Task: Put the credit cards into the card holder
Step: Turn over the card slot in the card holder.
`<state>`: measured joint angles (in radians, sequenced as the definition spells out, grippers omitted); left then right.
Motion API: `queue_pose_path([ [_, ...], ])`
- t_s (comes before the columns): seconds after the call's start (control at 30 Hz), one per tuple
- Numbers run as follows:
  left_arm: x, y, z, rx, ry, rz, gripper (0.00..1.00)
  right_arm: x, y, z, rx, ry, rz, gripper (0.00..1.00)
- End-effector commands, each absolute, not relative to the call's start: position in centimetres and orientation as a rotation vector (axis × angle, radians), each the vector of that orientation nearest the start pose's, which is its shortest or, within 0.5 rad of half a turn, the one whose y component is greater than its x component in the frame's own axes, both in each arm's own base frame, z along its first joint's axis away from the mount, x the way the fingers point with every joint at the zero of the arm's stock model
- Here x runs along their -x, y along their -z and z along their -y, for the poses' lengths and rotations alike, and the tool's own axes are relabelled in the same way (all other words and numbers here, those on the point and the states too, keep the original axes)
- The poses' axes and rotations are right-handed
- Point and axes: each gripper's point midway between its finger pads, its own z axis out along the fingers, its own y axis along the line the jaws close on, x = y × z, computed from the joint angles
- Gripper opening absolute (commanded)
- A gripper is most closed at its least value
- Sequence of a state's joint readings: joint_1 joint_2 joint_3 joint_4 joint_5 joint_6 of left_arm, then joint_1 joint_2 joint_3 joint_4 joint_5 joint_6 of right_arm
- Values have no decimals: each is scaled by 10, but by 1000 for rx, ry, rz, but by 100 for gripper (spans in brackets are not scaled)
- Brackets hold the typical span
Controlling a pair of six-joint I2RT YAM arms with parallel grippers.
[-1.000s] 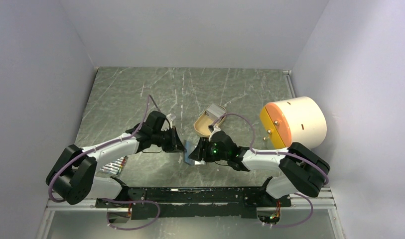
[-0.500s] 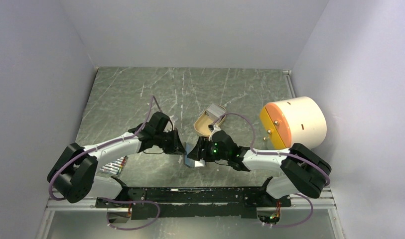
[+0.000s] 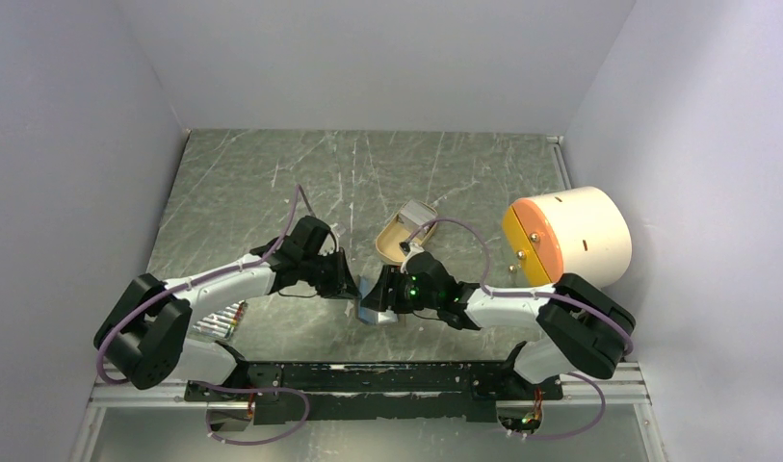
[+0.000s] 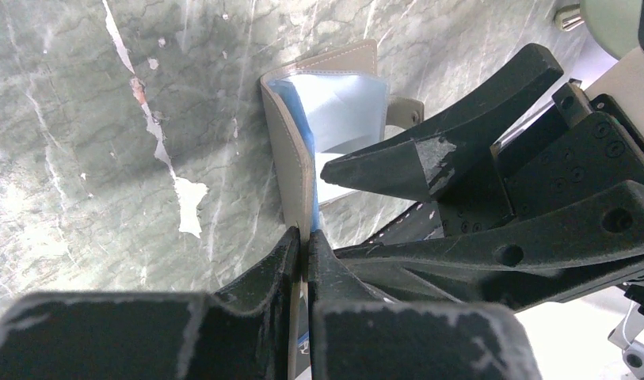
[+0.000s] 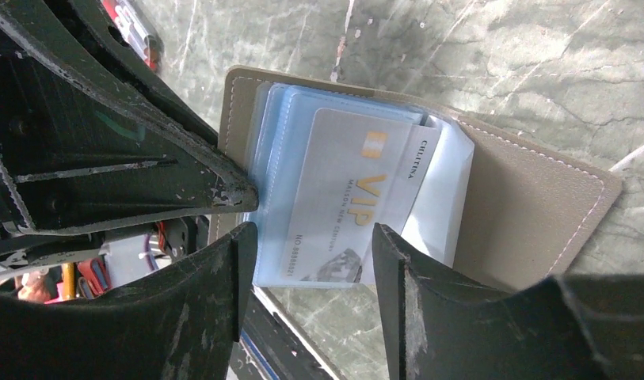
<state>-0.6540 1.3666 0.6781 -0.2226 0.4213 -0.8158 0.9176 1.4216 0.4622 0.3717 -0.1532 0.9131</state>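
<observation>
We see pale, bare walls point(image 3: 387, 58) closing in three sides of a dark green table point(image 3: 445, 164), its top marbled with white scratches and chipped patches. A big cream cylinder point(image 3: 572, 236) with an orange face lies at the right edge, against the wall. A black rail point(image 3: 368, 375) runs along the near edge, where the arms are bolted. A tan oval tray point(image 3: 397, 239) sits just behind the right arm's wrist.

Both arms meet low over the table's near middle, where the card holder point(image 5: 532, 214) lies open on the surface. The left gripper point(image 4: 306, 237) is clamped tight on the left edge of its cover. The right gripper point(image 5: 314, 231) stands with its jaws apart, over the credit cards point(image 5: 342, 190), which lie on the bluish clear sleeves point(image 5: 275, 127) inside the holder.

From above, the two wrists hide nearly all of the holder. We cannot tell whether the right fingers touch the cards, or how many cards lie stacked. A bundle of silver sticks point(image 3: 221, 320) shows only partly behind the left arm.
</observation>
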Motion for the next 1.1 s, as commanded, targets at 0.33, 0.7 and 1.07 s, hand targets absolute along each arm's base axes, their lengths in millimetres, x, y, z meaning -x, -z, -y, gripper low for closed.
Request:
queue_pose_path([
  [0.33, -187, -77, 270, -7, 1055, -2717, 9, -172, -51, -311, 89, -1068, -2419, 57],
  [0.7, -186, -77, 270, -3, 1055, -2720, 9, -172, -50, -307, 84, -1052, -2418, 57],
  [1.07, -186, -77, 270, -3, 1055, -2722, 9, -171, -48, -297, 88, -999, -2429, 59],
])
